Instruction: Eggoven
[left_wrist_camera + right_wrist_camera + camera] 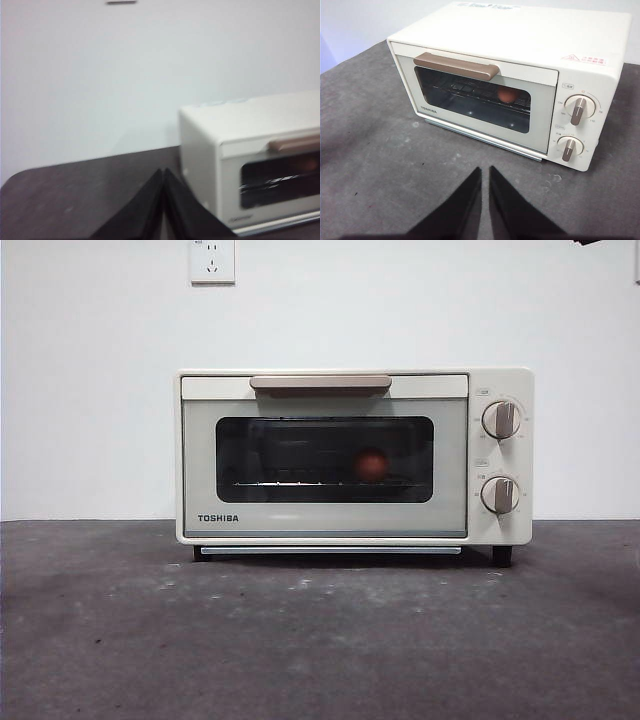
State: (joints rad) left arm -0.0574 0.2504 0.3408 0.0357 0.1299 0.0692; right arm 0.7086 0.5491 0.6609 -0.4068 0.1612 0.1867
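Observation:
The cream Toshiba toaster oven [325,520] stands on the dark table, its door shut. The orange-brown egg [371,465] lies on the rack inside, behind the dark glass window, right of the middle. The egg also shows in the right wrist view [507,94]. The oven shows in the right wrist view [520,35] and the left wrist view [210,150]. My right gripper [485,172] is shut and empty, above the table in front of the oven. My left gripper [163,174] is shut and empty, off the oven's left side.
The tan handle [320,384] runs along the door's top edge. Two grey knobs [500,420] sit on the oven's right panel. A white wall with a socket [212,260] stands behind. A black arm tip [588,242] shows at the top right corner.

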